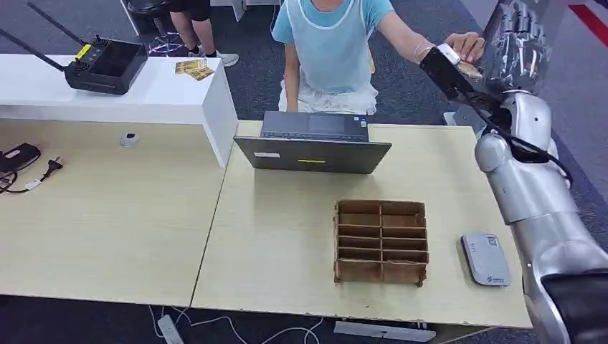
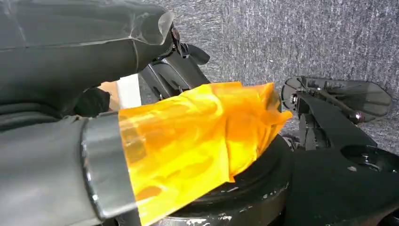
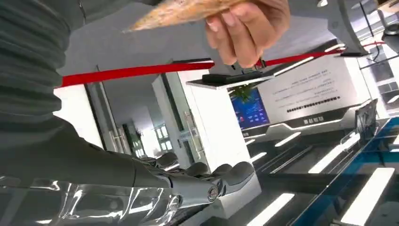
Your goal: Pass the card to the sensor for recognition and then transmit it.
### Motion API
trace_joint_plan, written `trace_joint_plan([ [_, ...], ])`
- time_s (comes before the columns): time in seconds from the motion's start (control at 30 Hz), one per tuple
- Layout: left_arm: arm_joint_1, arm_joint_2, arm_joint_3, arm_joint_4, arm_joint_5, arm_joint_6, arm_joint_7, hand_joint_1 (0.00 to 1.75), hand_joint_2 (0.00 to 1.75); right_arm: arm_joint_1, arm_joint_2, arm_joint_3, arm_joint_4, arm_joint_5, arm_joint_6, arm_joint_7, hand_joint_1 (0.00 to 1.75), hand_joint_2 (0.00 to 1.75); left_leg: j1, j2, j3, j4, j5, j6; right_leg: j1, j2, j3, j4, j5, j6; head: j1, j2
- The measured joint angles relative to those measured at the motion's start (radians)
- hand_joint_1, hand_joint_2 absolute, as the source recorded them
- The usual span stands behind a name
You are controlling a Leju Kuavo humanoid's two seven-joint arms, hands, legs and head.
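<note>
My right arm is raised at the far right, with the plastic-wrapped right hand (image 1: 518, 46) up by a person's hand (image 1: 464, 45). That person pinches a tan card (image 1: 470, 69) next to my hand. In the right wrist view the card (image 3: 188, 10) stays in the person's fingers (image 3: 244, 28), apart from my outstretched right hand (image 3: 197, 183), which holds nothing. The grey card sensor (image 1: 485, 259) lies flat on the table near its right front edge. My left hand (image 2: 188, 136), its thumb wrapped in orange tape, hangs over grey carpet and holds nothing.
A brown divided wooden box (image 1: 381, 241) stands left of the sensor. An open laptop (image 1: 313, 143) sits at the table's far edge in front of the person. A white counter (image 1: 143, 93) carries a black controller (image 1: 107, 64) and spare cards (image 1: 194, 68).
</note>
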Motion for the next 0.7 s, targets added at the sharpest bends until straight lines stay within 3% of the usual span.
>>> trace_joint_plan([
  [0.03,0.000,0.000,0.000,0.000,0.001,0.000,0.000,0.00,0.00,-0.002,0.002,0.000,0.005,0.000,-0.005,-0.001,1.52,1.75,0.000,0.000,0.000,0.000,0.000,0.000,0.000,0.000,0.000,0.000,0.000,0.000,0.000,0.000],
  [0.07,0.000,0.000,0.000,0.000,0.001,0.000,0.000,0.00,0.00,-0.003,0.003,0.000,0.011,0.000,-0.008,-0.002,1.75,1.75,0.000,0.000,0.000,0.000,0.000,0.000,0.000,0.000,0.000,0.000,0.000,0.000,0.000,0.000],
  [0.7,0.000,0.000,0.000,0.000,0.008,0.001,0.000,0.00,0.00,-0.003,0.012,-0.023,0.048,0.002,-0.017,-0.022,1.75,1.75,0.000,0.000,0.000,0.000,0.000,0.000,0.000,0.000,0.000,0.000,0.000,0.000,0.000,0.000],
])
